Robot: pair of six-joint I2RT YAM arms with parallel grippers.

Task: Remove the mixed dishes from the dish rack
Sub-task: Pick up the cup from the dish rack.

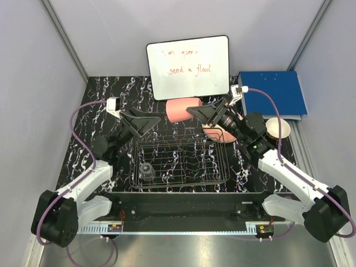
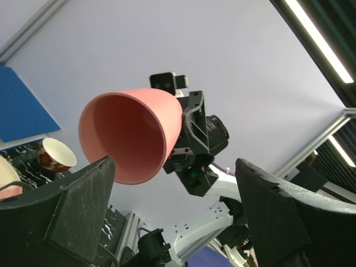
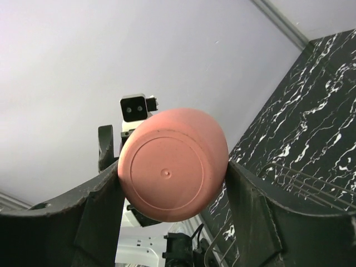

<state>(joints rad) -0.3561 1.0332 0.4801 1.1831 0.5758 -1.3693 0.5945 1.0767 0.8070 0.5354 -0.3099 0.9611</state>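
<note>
The pink cup [image 1: 182, 109] hangs on its side above the table behind the dish rack [image 1: 181, 162]. My right gripper [image 1: 199, 114] is shut on its base end; in the right wrist view the cup's round bottom [image 3: 169, 167] fills the gap between both fingers. The left gripper [image 1: 151, 122] stands open, facing the cup's mouth [image 2: 128, 136], which lies just beyond its fingertips. A small clear glass [image 1: 147, 171] stands in the rack's near left corner. The pink-banded plate [image 1: 214, 133] lies partly hidden under my right arm. A cream bowl [image 1: 277, 128] sits on the table at right.
A whiteboard [image 1: 188, 67] leans against the back wall, with a blue binder [image 1: 273, 93] to its right. The rack's wires [image 3: 311, 183] show below the right gripper. Grey walls close in both sides.
</note>
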